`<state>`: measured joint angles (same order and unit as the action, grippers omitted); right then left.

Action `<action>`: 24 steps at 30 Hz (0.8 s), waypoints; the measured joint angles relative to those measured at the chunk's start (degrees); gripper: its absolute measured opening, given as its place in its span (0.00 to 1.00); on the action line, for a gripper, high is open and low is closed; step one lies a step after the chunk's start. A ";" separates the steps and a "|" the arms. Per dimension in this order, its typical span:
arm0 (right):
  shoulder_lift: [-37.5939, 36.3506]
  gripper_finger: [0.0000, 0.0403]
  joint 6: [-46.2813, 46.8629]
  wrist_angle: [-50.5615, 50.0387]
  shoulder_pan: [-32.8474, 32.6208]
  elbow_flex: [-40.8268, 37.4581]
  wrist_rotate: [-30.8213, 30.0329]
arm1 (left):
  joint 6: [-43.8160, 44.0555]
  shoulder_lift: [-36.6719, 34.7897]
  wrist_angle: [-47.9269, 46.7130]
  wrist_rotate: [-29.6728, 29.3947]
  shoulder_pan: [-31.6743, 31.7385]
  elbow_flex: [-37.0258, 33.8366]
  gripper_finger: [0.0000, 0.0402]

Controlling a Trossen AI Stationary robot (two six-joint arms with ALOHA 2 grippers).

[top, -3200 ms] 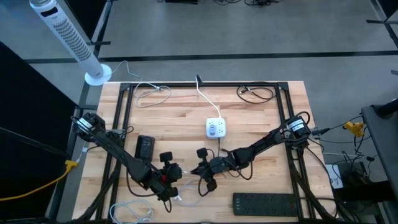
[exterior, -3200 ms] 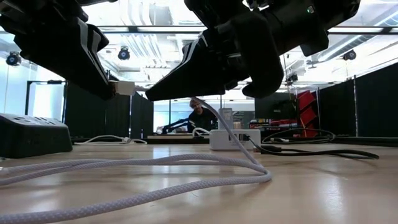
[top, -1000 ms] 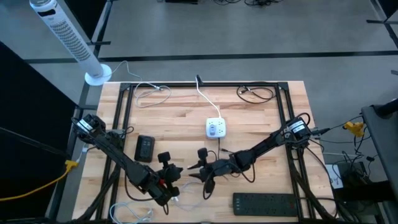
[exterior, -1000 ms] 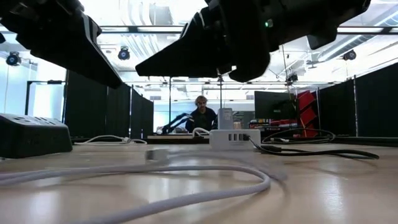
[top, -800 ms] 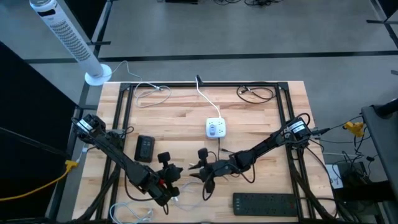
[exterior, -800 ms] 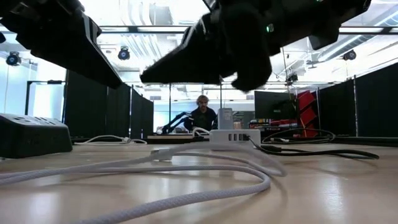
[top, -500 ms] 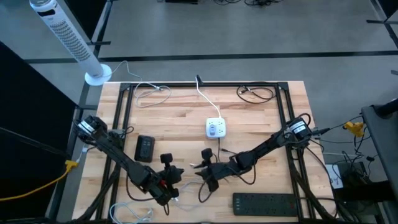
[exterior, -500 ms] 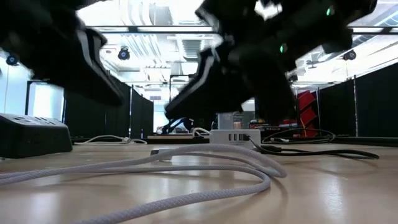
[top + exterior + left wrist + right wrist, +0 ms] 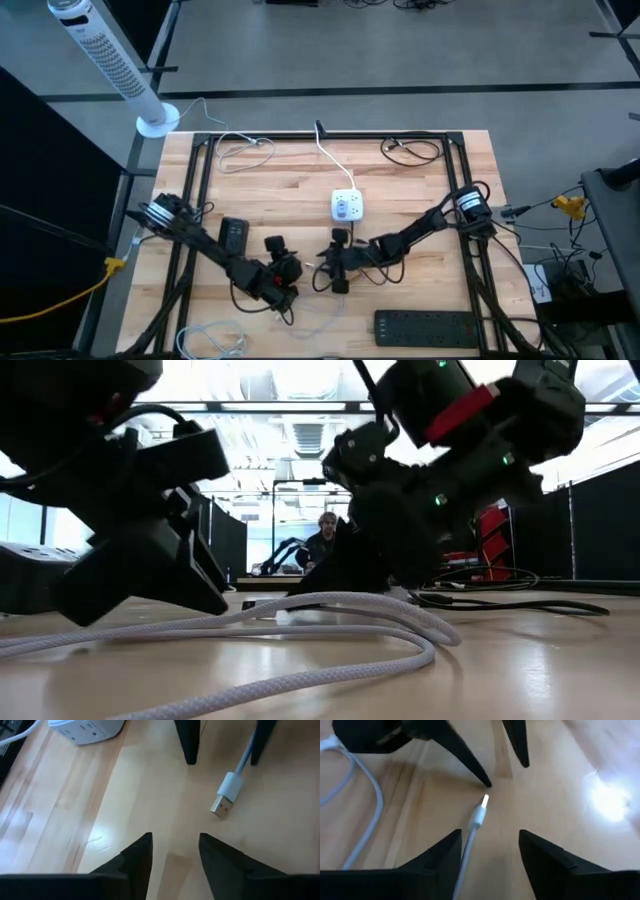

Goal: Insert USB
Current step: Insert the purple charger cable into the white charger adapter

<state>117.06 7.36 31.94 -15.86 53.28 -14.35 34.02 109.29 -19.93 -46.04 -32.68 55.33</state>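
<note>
1. Item: USB plug, white moulded body with a bare metal tip, on a white braided cable. It lies flat on the wooden counter, between the two tools and apart from both.
2. Handling, as judged: light and small; the plug body is rigid, the cable soft and springy, likely to drag or twist the plug when lifted. Best hold: across the white body just behind the metal tip, not on the cable.
3. Orientation: long axis flat along the counter; the metal tip points toward the left tool, the cable trails back under the right tool.
4. Left tool: fingers parted, holding nothing, low over the counter just short of the tip.
5. Right tool: fingers parted, holding nothing, straddling the cable behind the plug.
6. Destination, as judged: white charger block, well apart, farther up the counter.
</note>
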 joint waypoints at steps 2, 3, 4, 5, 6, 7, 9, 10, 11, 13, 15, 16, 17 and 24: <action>0.61 0.49 0.68 0.11 -0.29 0.00 -0.06 | -1.42 0.32 1.50 -0.02 0.08 -0.02 0.40; 0.82 0.50 0.85 0.13 -0.39 0.00 -0.25 | -2.54 0.50 2.95 0.02 0.08 -0.02 0.40; 0.95 0.51 0.99 0.26 -0.54 0.00 -0.39 | -3.80 0.65 4.16 0.34 0.12 -0.02 0.41; 1.03 0.51 1.01 0.27 -0.63 0.00 -0.44 | -5.21 0.74 5.01 0.77 0.20 -0.02 0.41; 1.04 0.52 1.02 0.29 -0.73 0.00 -0.49 | -6.69 0.77 6.02 1.67 0.38 -0.02 0.42; 1.01 0.52 1.02 0.26 -0.76 0.00 -0.56 | -8.09 0.80 7.44 2.92 0.60 -0.02 0.42; 0.89 0.52 1.02 0.11 -0.84 0.00 -0.43 | -9.96 0.81 9.37 5.22 1.27 -0.02 0.43; 0.81 0.52 1.00 0.07 -0.93 0.00 -0.44 | -10.43 0.81 9.90 6.08 1.69 0.00 0.43; 0.73 0.52 0.92 0.03 -1.03 0.00 -0.27 | -10.56 0.79 10.16 6.78 2.14 0.02 0.44; 0.60 0.51 0.82 -0.03 -1.17 0.00 -0.16 | -10.86 0.74 10.38 7.43 3.00 0.05 0.44; 0.58 0.50 0.82 -0.27 -1.35 0.00 -0.15 | -11.03 0.67 10.55 9.01 3.94 0.12 0.44; 0.58 0.50 0.81 -0.41 -1.41 0.00 -0.17 | -11.29 0.63 10.76 10.35 4.49 0.15 0.44; 0.58 0.50 0.78 -0.50 -1.48 0.00 -0.15 | -11.53 0.55 10.90 11.84 4.95 0.18 0.42; 0.47 0.50 0.76 -1.33 -1.76 0.00 -0.24 | -12.28 0.44 11.33 15.14 5.22 0.23 0.20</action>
<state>117.54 8.12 30.61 -17.62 53.28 -14.59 21.74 109.73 -8.60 -30.90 -27.46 55.56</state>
